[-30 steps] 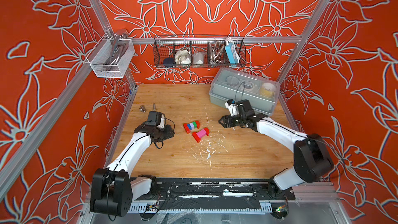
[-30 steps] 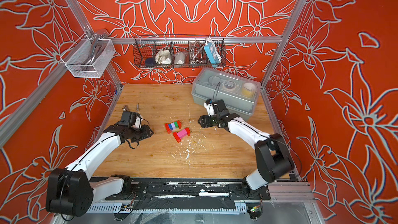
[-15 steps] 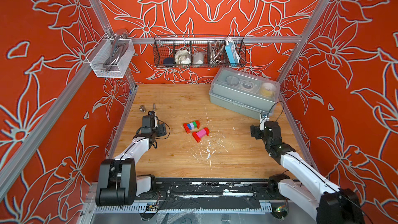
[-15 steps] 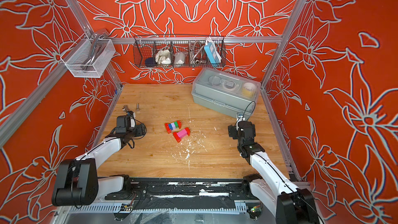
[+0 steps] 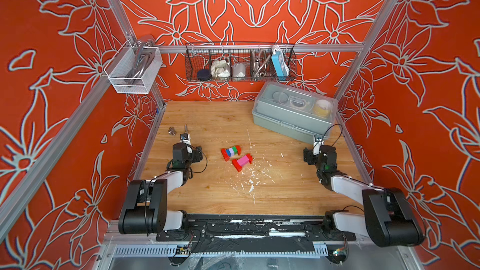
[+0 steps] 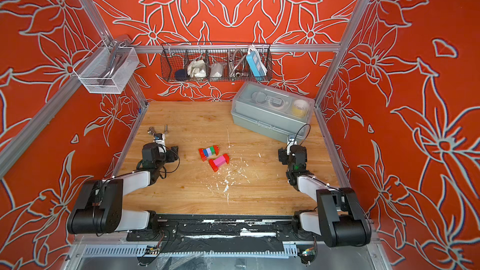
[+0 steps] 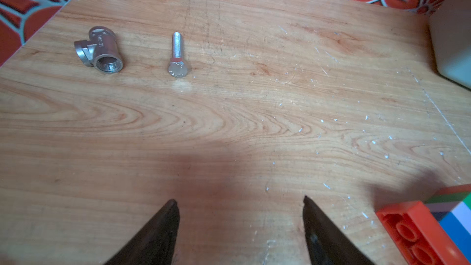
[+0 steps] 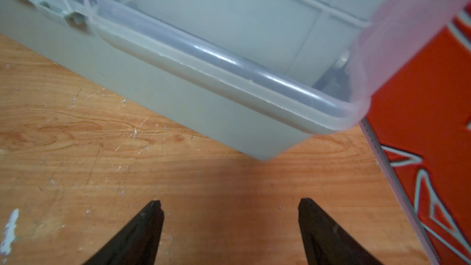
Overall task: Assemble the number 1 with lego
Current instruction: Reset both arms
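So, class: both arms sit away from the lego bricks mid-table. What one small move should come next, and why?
Probably move the left pincer toward the striped lego bar: its jaws stand open and empty, that bar lies close beside it, and the red-and-pink lego bar lies separate, so the 1 looks unfinished.

- Both top views: set high above the front of the cell and angled down toward the back wall. Each takes in the whole surface and both arms.
- Left wrist view: low and close to the surface, looking past the left gripper toward the far left corner. It shares the bolt, the pipe fitting and an edge of the lego with the top views.
- Right wrist view: very near the grey box, looking past the right gripper at its near corner by the right wall. Both top views show this box.
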Controlling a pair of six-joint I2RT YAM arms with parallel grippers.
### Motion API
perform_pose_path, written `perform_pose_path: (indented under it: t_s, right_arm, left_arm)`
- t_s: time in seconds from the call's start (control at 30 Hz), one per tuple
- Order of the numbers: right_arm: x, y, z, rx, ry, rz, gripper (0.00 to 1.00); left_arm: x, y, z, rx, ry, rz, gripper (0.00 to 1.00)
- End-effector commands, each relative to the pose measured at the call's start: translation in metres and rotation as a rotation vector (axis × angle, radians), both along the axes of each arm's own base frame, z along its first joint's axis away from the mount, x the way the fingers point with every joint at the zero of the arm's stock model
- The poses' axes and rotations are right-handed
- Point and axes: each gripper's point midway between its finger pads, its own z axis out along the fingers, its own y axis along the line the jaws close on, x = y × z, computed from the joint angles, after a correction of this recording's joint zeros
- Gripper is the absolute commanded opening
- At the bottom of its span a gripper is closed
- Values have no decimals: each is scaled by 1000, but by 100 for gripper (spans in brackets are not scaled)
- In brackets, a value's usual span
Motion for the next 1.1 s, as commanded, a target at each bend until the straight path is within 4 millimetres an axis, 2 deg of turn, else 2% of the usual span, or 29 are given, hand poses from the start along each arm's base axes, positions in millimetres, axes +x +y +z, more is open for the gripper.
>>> perform_pose_path:
  t_s: [0.0,0.13,0.17,0.2,0.23,0.3,1.07]
  right_arm:
    - [19,1,17,10,-105,21,87]
    - [18,-4,10,45,-88,19,87]
    - [19,-6,8,57,-100,11,90]
    - [19,-7,7,65,-102,12,92]
    - [18,-7,6,63,-83,10,95]
    - [19,-7,7,64,-99,11,100]
    - [18,-7,7,60,-94,11,99]
  left_arm:
    - [0,9,11,65,-125,73,78]
    - [0,10,9,85,-113,96,83]
    - [-1,10,9,85,-108,96,87]
    - [0,11,9,89,-111,100,97]
    - [0,11,10,90,-112,101,99]
    - [-1,10,10,91,-114,99,99]
    - [0,9,9,97,-107,95,99]
